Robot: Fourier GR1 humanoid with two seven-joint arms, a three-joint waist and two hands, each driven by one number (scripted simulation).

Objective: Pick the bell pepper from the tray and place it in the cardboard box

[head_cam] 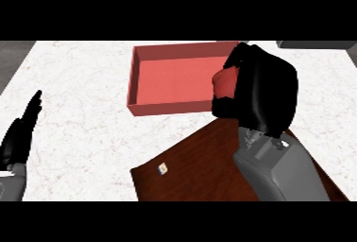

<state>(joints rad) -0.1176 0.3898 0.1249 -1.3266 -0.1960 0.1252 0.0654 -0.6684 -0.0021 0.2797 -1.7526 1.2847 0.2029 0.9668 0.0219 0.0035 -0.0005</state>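
My right hand [259, 90] hangs over the right edge of a red open box [167, 75], its fingers curled round a red bell pepper [225, 84] that shows only partly at the hand's left side. The pepper is above the box's right wall, held off the counter. Below the hand lies the dark brown wooden tray [202, 170], with my grey right forearm crossing over it. At the view's left edge my left hand [20, 132] rests open, fingers straight and pointing up.
The white marbled counter [77, 94] spreads around the box and the tray. A small sticker [162, 168] marks the tray's left part. A grey object [314, 45] sits at the far right top edge.
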